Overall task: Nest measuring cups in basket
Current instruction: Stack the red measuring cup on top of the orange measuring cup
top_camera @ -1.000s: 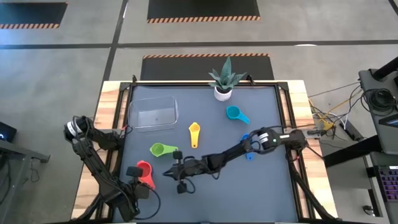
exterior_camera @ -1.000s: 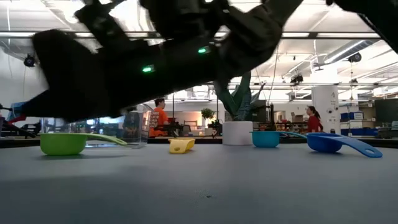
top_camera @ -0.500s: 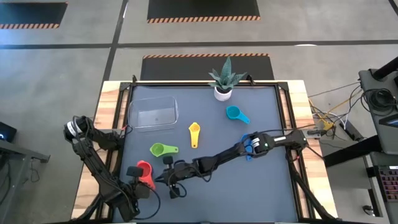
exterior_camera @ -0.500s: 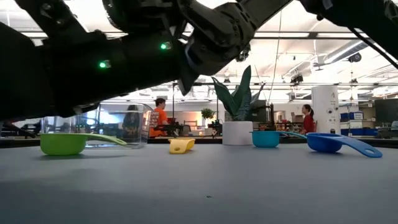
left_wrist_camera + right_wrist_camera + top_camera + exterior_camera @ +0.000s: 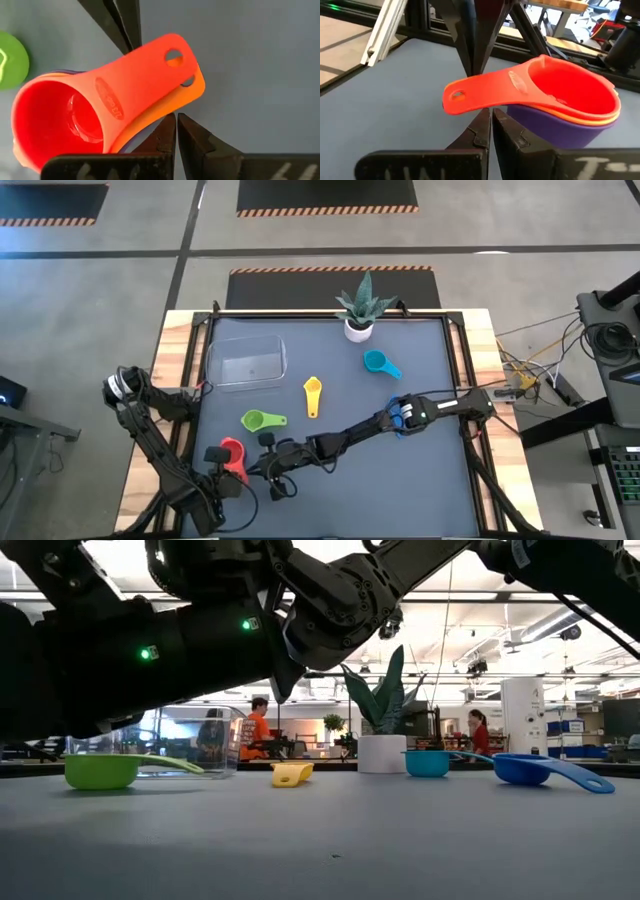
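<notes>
A red cup nested in an orange and a purple one forms a stack [image 5: 232, 452] near the table's near-left corner. I cannot see whether its base rests on the table. My left gripper [image 5: 176, 120] and my right gripper [image 5: 490, 114] are both shut. They face each other from opposite sides of the stack's handles [image 5: 165, 75], with the right one [image 5: 262, 464] on the stack's right. The green cup [image 5: 255, 420], yellow cup [image 5: 313, 395], teal cup [image 5: 378, 363] and blue cup [image 5: 400, 415] lie loose on the mat. The clear basket [image 5: 245, 362] stands at the far left. My left gripper's shut fingertips [image 5: 170, 125] stand right at the edge of the orange handle [image 5: 192, 92], pointing down; I cannot tell whether they touch it. My right gripper's shut fingertips [image 5: 482, 122] sit just under the red handle [image 5: 480, 92], coming level from the table's right; I cannot tell whether they touch it.
A white plant pot [image 5: 358, 328] stands at the far edge's middle. My right arm [image 5: 350, 438] stretches low across the mat and partly covers the blue cup. In the low view it fills the upper left, above the green cup [image 5: 100, 770] and the basket [image 5: 195, 745].
My right gripper has moved toward the table's left, closing in on the stack of red, orange and purple cups. The stack and my left arm have stayed where they were.
</notes>
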